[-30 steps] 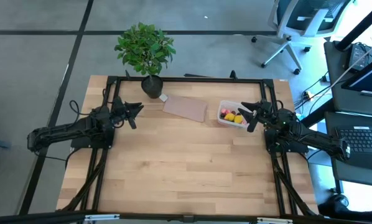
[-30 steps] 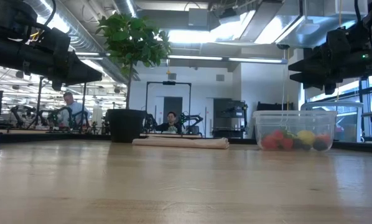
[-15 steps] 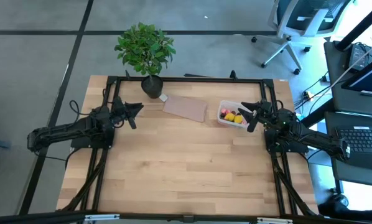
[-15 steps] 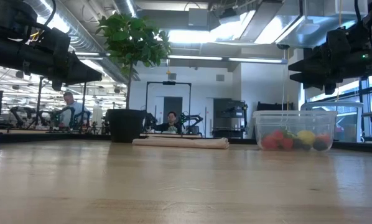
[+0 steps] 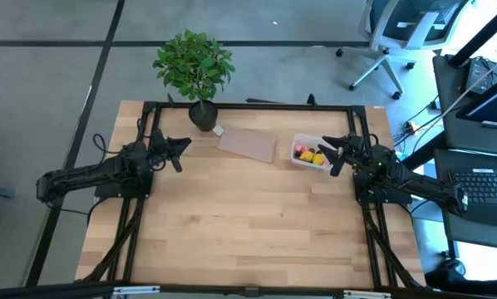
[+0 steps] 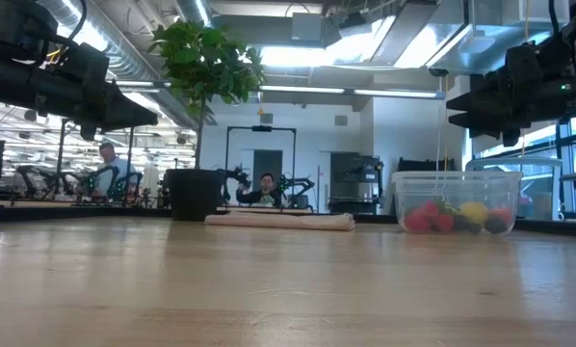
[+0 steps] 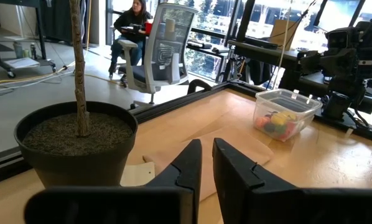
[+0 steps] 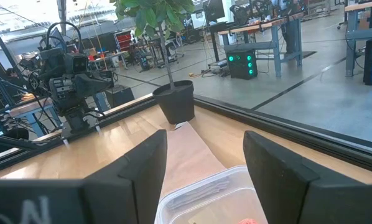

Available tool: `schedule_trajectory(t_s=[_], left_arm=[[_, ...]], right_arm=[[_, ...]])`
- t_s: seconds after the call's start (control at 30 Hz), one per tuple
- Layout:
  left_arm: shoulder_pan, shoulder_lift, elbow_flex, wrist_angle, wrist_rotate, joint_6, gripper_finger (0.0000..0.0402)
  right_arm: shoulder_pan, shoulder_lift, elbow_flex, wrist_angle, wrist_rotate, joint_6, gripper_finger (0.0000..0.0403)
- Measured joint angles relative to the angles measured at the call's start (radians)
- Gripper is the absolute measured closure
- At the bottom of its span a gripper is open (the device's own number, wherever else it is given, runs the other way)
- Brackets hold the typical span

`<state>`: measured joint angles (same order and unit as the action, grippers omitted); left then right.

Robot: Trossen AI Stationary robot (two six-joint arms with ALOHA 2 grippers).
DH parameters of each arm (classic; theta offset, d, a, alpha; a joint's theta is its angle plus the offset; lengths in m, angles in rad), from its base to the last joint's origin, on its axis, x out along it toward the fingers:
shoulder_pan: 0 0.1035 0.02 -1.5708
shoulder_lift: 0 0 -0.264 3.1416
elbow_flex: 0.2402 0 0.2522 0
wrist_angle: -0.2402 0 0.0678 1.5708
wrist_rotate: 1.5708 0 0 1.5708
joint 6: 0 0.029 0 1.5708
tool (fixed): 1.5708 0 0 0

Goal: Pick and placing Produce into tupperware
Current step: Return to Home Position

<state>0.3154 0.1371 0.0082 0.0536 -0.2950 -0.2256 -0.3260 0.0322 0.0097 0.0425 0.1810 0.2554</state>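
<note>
**Produce gathered in the tub, both arms drawn clear**

The produce (image 6: 458,218), red, yellow and dark pieces, lies heaped on the floor of the clear tub (image 6: 457,185), which stands on the table (image 5: 248,232). No piece shows outside it, so the sorting appears finished. The right gripper (image 5: 331,155) hangs just beside and above the tub, fingers half open and empty, which fits a release followed by a lift clear of the rim. A brown sheet (image 5: 248,144) lies just beside the tub, with a potted plant (image 5: 195,68) beyond it. The left gripper (image 7: 206,163) waits well apart from the tub, past the sheet, fingers nearly together and empty.
</note>
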Motion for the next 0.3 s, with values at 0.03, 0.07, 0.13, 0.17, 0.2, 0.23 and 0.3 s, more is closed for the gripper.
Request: schedule_trajectory(t_s=[0.03, 0.07, 0.13, 0.17, 0.2, 0.23, 0.3], left_arm=[[0.0, 0.0, 0.0, 0.0, 0.0, 0.0, 0.037], [0.0, 0.0, 0.0, 0.0, 0.0, 0.0, 0.0372], [0.0, 0.0, 0.0, 0.0, 0.0, 0.0, 0.0375], [0.0, 0.0, 0.0, 0.0, 0.0, 0.0, 0.0376], [0.0, 0.0, 0.0, 0.0, 0.0, 0.0, 0.0378], [0.0, 0.0, 0.0, 0.0, 0.0, 0.0, 0.038], [0.0, 0.0, 0.0, 0.0, 0.0, 0.0, 0.0383]], right_arm=[[0.0, 0.0, 0.0, 0.0, 0.0, -0.001, 0.0189], [0.0, 0.0, 0.0, 0.0, 0.0, -0.001, 0.0189], [0.0, 0.0, 0.0, 0.0, 0.0, 0.0, 0.0189], [0.0, 0.0, 0.0, 0.0, 0.0, 0.0, 0.0189], [0.0, 0.0, 0.0, 0.0, 0.0, 0.0, 0.0189], [0.0, 0.0, 0.0, 0.0, 0.0, -0.001, 0.0189], [0.0, 0.0, 0.0, 0.0, 0.0, 0.0, 0.0189]])
